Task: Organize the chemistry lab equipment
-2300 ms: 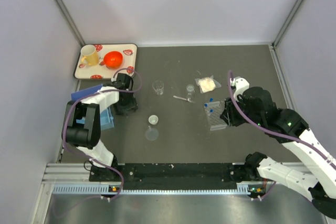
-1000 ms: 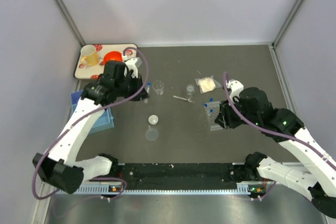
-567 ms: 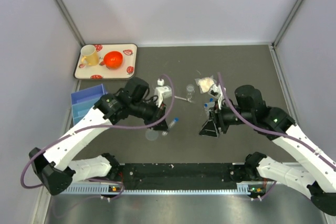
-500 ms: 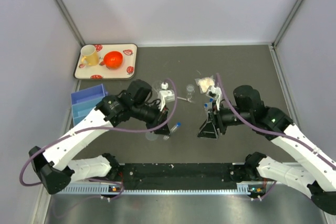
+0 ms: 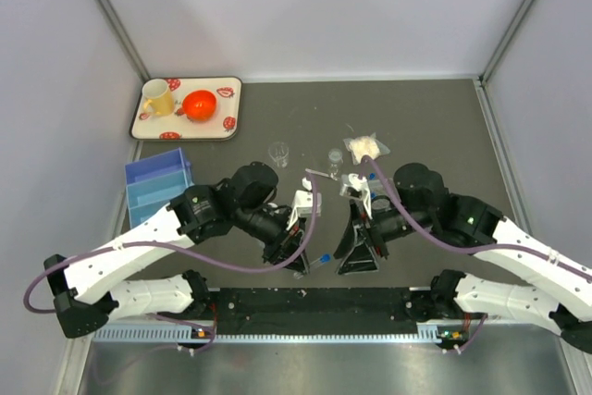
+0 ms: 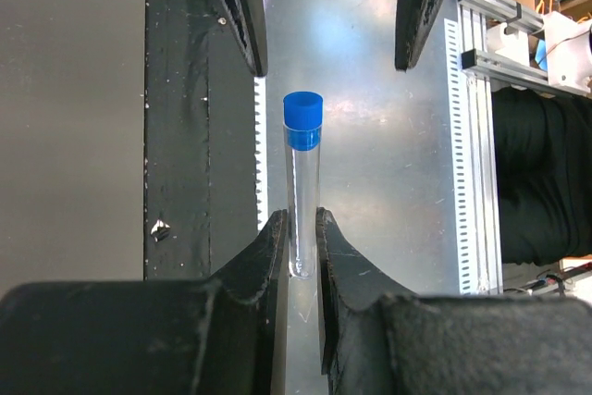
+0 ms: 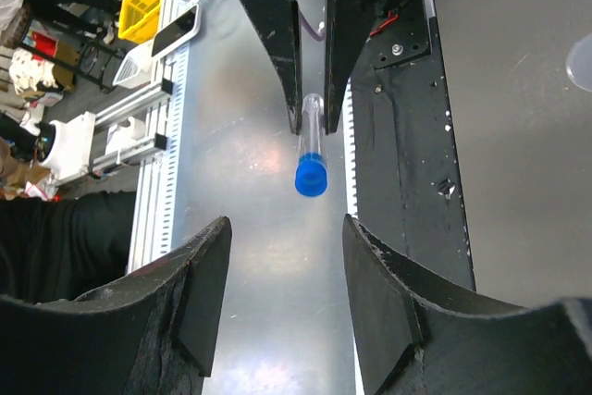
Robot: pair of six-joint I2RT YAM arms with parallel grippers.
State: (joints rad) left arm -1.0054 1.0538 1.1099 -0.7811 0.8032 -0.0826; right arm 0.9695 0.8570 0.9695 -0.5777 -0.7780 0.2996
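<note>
1 blue-capped tube [image 6: 302, 168] in hand-over, as I judge | left tool [image 6: 298, 221] pinches its clear bottom end, above near edge of counter [image 5: 416, 117] | right tool [image 7: 285, 228] spread, facing the cap | next: you bring right tool around cap end, close it, then left lets go.

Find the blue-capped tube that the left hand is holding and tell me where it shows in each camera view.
Top external: the blue-capped tube sits low and central, at the tip of the left hand.
Left wrist: the tube is central, cap pointing up, its base pinched between the fingers.
Right wrist: the tube is upper centre, cap pointing down.
Shared landmark: the black strip along the table's near edge.
</note>
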